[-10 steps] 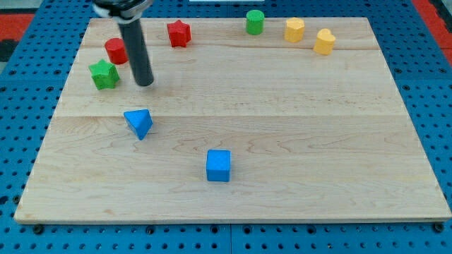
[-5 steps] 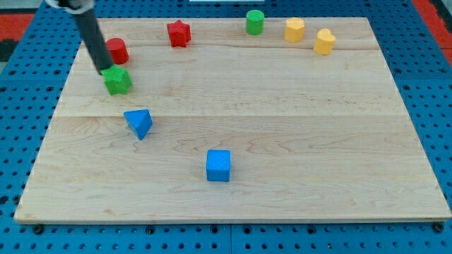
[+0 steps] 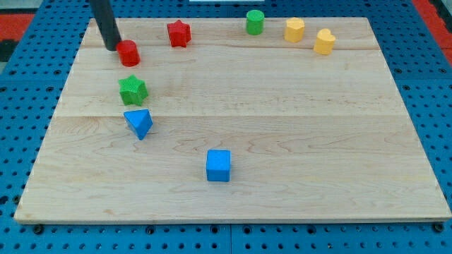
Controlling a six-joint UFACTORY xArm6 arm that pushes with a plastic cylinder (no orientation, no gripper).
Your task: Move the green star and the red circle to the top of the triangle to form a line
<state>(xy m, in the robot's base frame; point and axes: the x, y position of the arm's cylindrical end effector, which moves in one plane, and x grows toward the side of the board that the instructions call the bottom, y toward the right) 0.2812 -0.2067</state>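
The green star (image 3: 133, 90) is seen just above the blue triangle (image 3: 139, 123), almost touching it, at the board's left. The red circle (image 3: 128, 53) lies higher — apart from the star — with my tip (image 3: 114, 47) pressed against its upper-left edge. No jaws are fitted; the rod holds nothing. A red star (image 3: 179, 33) is found to the circle's right, a blue cube (image 3: 218, 165) lower down.

Right of the blue triangle (image 3: 139, 123) the table (image 3: 296, 127) lies open; green star (image 3: 132, 89) and red circle (image 3: 128, 53) crowd above it
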